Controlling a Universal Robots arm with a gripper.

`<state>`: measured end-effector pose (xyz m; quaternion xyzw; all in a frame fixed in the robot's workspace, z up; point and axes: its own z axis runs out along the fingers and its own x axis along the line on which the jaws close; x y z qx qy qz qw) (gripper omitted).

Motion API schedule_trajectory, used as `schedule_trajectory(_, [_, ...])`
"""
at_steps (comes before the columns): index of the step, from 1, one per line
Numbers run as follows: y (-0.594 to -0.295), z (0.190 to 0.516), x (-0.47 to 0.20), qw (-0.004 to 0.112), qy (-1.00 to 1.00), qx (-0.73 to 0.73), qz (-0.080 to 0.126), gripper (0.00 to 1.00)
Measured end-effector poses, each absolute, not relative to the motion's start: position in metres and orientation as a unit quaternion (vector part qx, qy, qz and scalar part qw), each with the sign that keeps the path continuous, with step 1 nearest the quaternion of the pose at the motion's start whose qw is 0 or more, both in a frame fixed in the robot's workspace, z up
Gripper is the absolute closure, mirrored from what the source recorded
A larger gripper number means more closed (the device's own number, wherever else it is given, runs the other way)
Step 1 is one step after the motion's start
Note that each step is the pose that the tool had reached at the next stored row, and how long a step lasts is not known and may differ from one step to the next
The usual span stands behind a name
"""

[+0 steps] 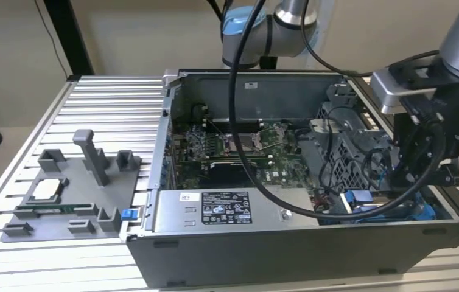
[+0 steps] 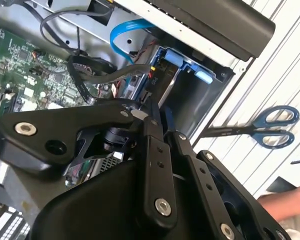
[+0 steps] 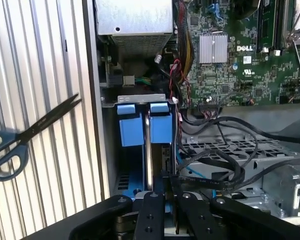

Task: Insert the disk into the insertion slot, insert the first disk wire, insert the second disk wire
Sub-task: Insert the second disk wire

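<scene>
- The black two-finger gripper [image 3: 168, 182] hangs inside the open grey-metal computer case [image 1: 294, 243], at the corner on the exterior view's right, directly over the insertion slot [image 3: 135, 125], a grey-metal drive bay with bright blue plastic tabs.
- In both wrist views the black fingers [image 2: 152, 135] stand close together around a thin upright edge; whether they are clamped on it or merely closed beside it cannot be told.
- The disk [image 3: 149, 150], a flat silver-metal drive in a bright blue plastic frame, stands on edge in the slot between the blue tabs, its upper edge meeting the fingertips.
- A light-blue flat cable [image 2: 122, 35] loops beside the bay, and black cables [image 3: 225, 170] lie across the neighbouring grey cage.
- The green motherboard [image 1: 238, 146] sits on the case floor, well apart from the gripper.
- Blue-handled scissors [image 3: 20, 135] lie on the ribbed aluminium table [image 1: 108, 103] just outside the case wall.
- A grey plastic fixture tray [image 1: 71, 194] rests on the table at the exterior view's left.
</scene>
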<state>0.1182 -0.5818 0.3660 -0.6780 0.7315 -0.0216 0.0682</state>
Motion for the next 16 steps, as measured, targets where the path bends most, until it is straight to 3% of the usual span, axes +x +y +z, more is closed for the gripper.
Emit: schedule_trajectory(16, [-0.5814,0.3621,0.1154,0.073,0.731,-0.678,-0.024,1.00])
